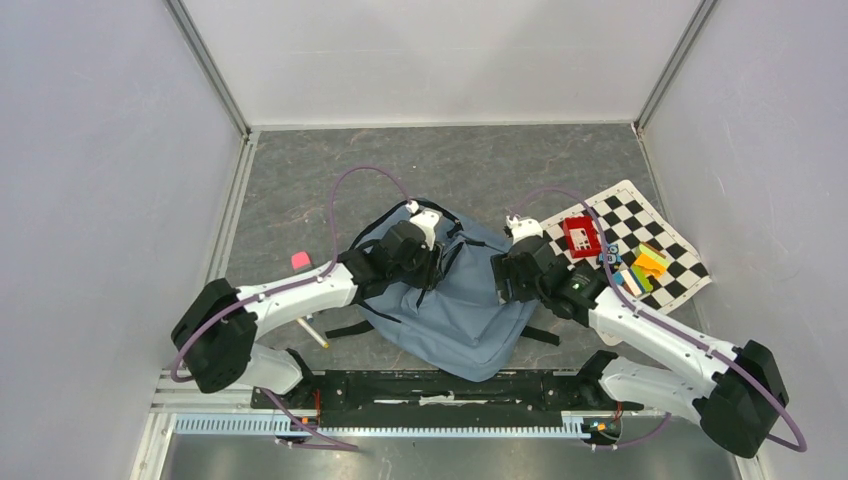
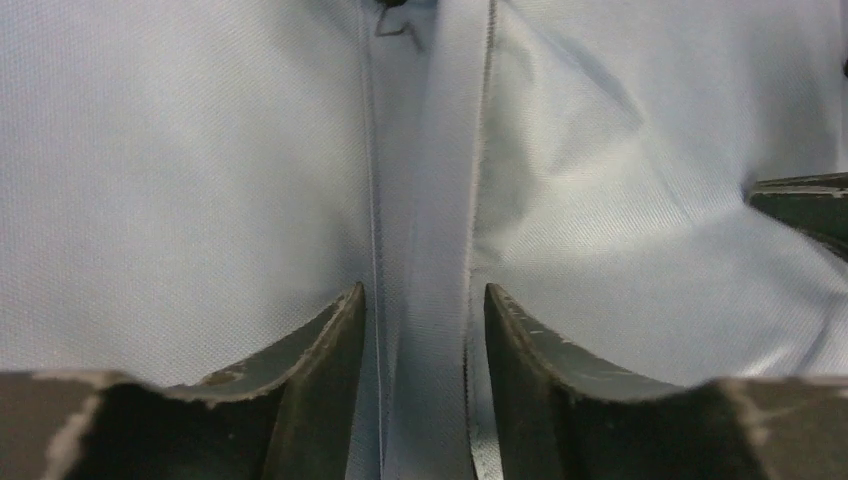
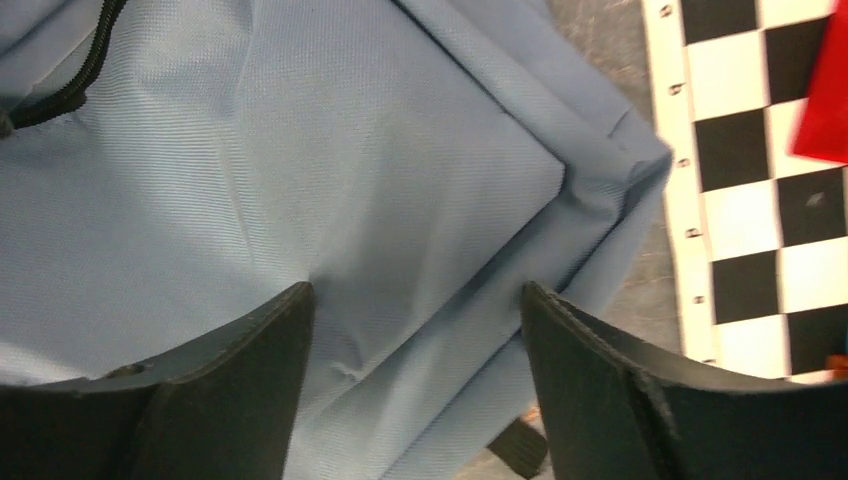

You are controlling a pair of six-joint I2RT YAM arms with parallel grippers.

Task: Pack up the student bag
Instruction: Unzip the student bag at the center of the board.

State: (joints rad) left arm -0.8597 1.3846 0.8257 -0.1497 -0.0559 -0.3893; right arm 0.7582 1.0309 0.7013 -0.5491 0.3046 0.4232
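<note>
The student bag [image 1: 455,310] is laid flat on the table [image 1: 300,180]. The left hand [image 2: 425,330] and right hand [image 3: 415,320] are held apart on its fabric; items [image 1: 645,266] on the checkered mat [image 1: 640,212] are not yet packed.

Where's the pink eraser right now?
Top view, left side: the pink eraser lies on the table beyond the left arm, left of the student bag.

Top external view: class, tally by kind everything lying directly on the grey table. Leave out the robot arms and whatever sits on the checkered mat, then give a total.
student bag: 1
checkered mat: 1
small pink block: 1
pale thin stick: 1
Total: 4
</note>
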